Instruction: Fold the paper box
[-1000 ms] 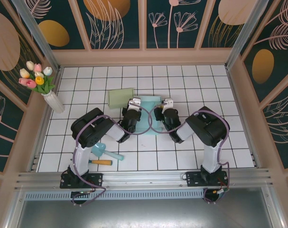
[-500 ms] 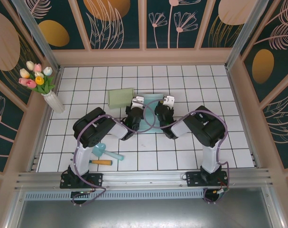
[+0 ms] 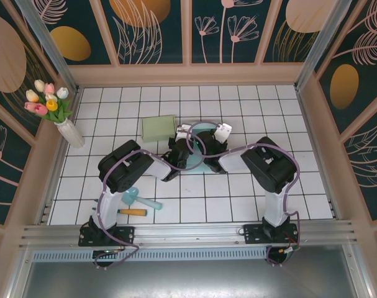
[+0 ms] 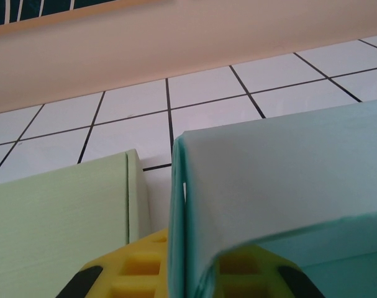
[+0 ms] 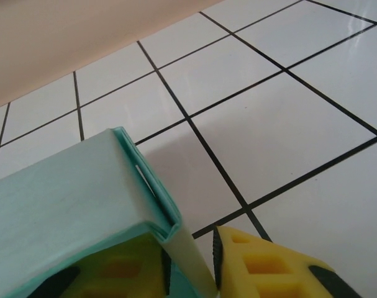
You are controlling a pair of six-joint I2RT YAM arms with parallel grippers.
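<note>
The teal paper box (image 3: pixel 194 160) lies mid-table between both grippers, with its side walls raised. My left gripper (image 3: pixel 186 138) is shut on the box's left wall. In the left wrist view that wall (image 4: pixel 179 211) stands upright between the yellow fingers (image 4: pixel 132 270), and a flap (image 4: pixel 281 180) folds over to the right. My right gripper (image 3: pixel 218 138) is partly open around the right wall. The right wrist view has that wall's paper strip (image 5: pixel 188 254) loose between the parted black pads, with the folded corner (image 5: pixel 145 180) just above it.
A pale green box (image 3: pixel 158 127) sits just left of the teal one, close beside my left finger (image 4: pixel 58 211). A vase of tulips (image 3: pixel 69 131) stands far left. A blue scoop (image 3: pixel 135 197) and an orange-handled tool (image 3: pixel 133 212) lie near the left base. Wooden walls ring the tiled table (image 3: pixel 269 112).
Both wrists have pushed toward the back and drawn closer together. The teal sheet stands folded up between them.
</note>
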